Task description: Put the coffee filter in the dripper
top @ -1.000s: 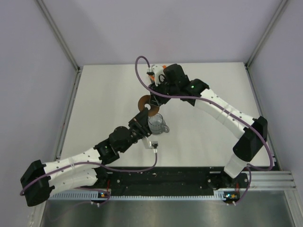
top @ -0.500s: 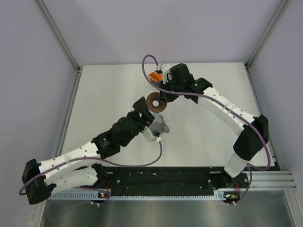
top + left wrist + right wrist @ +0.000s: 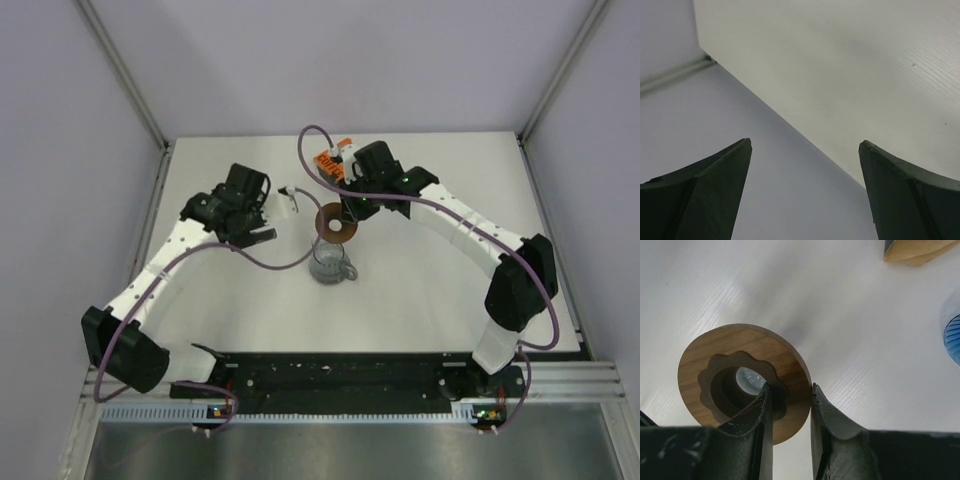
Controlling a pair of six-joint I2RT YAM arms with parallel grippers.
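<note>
My right gripper [image 3: 788,386] is shut on the dark brown wooden ring [image 3: 742,380], one finger through its hole and the other against its outer rim. In the top view the ring [image 3: 333,222] hangs just behind the grey clear pitcher [image 3: 331,266], whose glass shows through the ring's hole in the right wrist view. A sliver of the blue ribbed dripper [image 3: 955,340] shows at the right edge of the right wrist view. A tan-brown piece [image 3: 912,250] peeks in at the top right; I cannot tell if it is the coffee filter. My left gripper [image 3: 805,142] stands open and holds nothing, off to the left near the wall.
An orange box [image 3: 329,160] lies at the back behind the right wrist. The left wrist view shows only the white table [image 3: 865,60] meeting the grey wall [image 3: 715,120]. The right arm's cable loops above the box.
My left gripper opened and swung from beside the pitcher to the back left. My right gripper closed on the ring and carried it slightly toward the pitcher.
</note>
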